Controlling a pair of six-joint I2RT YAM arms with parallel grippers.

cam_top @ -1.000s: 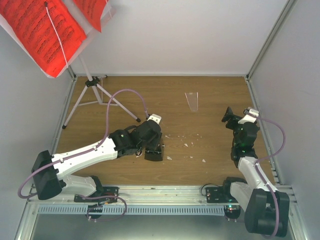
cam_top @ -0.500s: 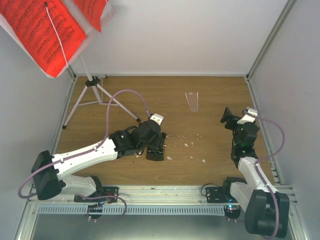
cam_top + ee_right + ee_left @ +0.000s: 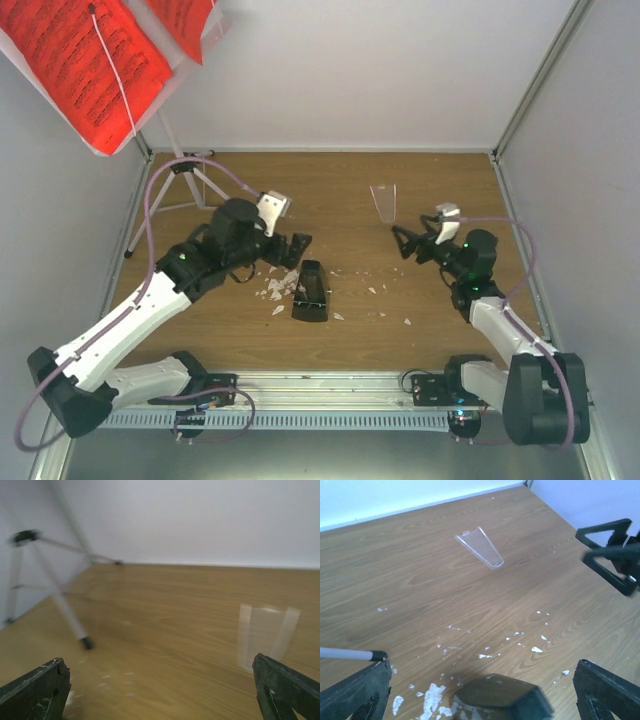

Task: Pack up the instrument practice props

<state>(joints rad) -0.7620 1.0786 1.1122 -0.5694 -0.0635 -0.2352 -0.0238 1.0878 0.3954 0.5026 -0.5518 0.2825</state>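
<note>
- Wood-grain table (image 3: 350,180) enclosed by pale walls; both arm bases are bolted at its 6 o'clock edge.
- White music stand (image 3: 178,168) stands in the 10 o'clock corner on thin tripod legs. Its tray is tilted up high and carries the bright red sheets (image 3: 75,55).
- Black metronome (image 3: 311,292) lies on its side near the table's middle, slightly toward 7 o'clock. Neither arm touches it.
- Left jaws: released, spread wide, empty, positioned just at 10 o'clock of the metronome. In the wrist view the metronome shows blurred, low between the fingers.
- Right jaws: released, wide apart, empty, on the table's 3 o'clock side, pointing toward 9 o'clock.
- Clear plastic piece (image 3: 383,202) lies at 1 o'clock of the metronome, well apart from it.
- White crumbs (image 3: 275,290) are scattered around the metronome, densest on its 9 o'clock side.
</note>
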